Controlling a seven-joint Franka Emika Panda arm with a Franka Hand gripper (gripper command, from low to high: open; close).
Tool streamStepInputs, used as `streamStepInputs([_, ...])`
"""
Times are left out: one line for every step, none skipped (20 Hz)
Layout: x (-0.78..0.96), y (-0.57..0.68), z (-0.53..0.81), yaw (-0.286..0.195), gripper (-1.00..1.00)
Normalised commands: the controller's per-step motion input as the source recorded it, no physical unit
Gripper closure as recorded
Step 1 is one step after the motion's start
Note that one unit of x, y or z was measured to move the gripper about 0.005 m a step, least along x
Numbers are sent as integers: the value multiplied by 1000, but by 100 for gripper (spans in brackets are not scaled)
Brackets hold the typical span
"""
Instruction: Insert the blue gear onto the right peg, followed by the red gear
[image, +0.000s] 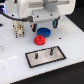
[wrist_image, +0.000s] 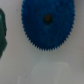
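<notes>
Exterior view: blue gear (image: 44, 32) flat on tabletop (image: 12, 60), red gear (image: 39, 41) touching it, gripper (image: 46, 23) just above; right peg (image: 51, 50) bare. Jaws' state: open.

Wrist view: blue gear (wrist_image: 47, 22) off-centre. Centre over hub before descending, judged best.

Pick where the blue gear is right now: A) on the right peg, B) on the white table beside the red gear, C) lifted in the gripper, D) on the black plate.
B: the blue gear lies flat on the table beside the red gear, off the plate.
</notes>
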Motion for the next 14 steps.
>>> streamStepInputs([-180, -2, -347, 0, -100])
streamStepInputs([-93, 2, -273, 0, -100])
streamStepInputs([-226, -4, -224, 0, -100])
streamStepInputs([-171, 19, -221, 0, -100])
streamStepInputs([-242, 23, -258, 0, -100])
streamStepInputs([-153, 32, -117, 0, -100])
streamStepInputs([-270, 20, -266, 0, 100])
streamStepInputs([-273, 13, -211, 0, 100])
streamStepInputs([-236, 20, -188, 0, 100])
streamStepInputs([-238, 25, -152, 0, 100])
streamStepInputs([-206, 18, -162, 0, 100])
streamStepInputs([-205, 91, -1, 0, 100])
streamStepInputs([-177, 102, -48, 0, 100])
streamStepInputs([-161, 54, -29, 0, 100])
